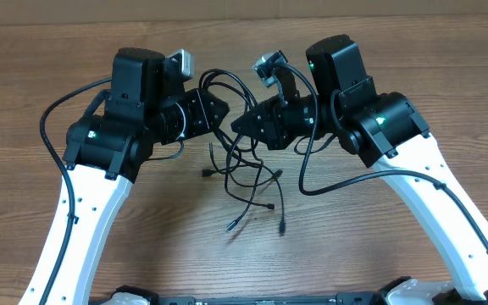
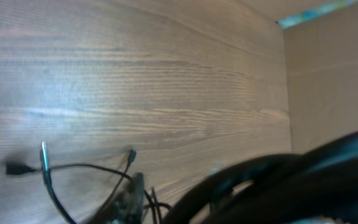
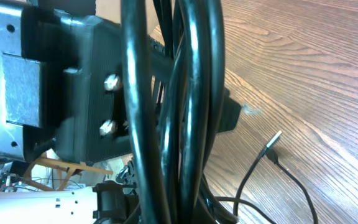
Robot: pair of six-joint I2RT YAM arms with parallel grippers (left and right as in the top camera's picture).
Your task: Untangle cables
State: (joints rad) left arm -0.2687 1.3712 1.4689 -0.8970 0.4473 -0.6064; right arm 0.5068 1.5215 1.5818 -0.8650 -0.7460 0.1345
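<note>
Tabletop (image 1: 151,246) of pale wood fills the overhead frame as two robot arms close on a knot of cord. From the lower left, you see the left arm (image 1: 79,216) reach up and inward. Left of centre, the left gripper (image 1: 217,110) points to the right; you cannot tell from any view whether its jaws stand apart or together.

Between the two tools, the cables (image 1: 246,174) rise in thin black loops toward the upper centre. They fall into a loose tangle on the wood just below both grippers, and several plug ends (image 1: 231,226) trail toward the lower centre.

Just right of centre, the right gripper (image 1: 241,125) faces the left one, its jaws together. Cords run close against its tip, though you cannot tell whether one is pinched there. The right arm (image 1: 451,207) sweeps down to the lower right.

In the blurred left wrist view, a cord lies on the wood at lower left and ends in a dark plug (image 2: 16,168).

In the right wrist view, the cables stand upright across the middle, close to the lens. A black block with two screws (image 3: 82,74) sits behind them at left. A metal-tipped plug (image 3: 273,142) lies on the wood at right.
</note>
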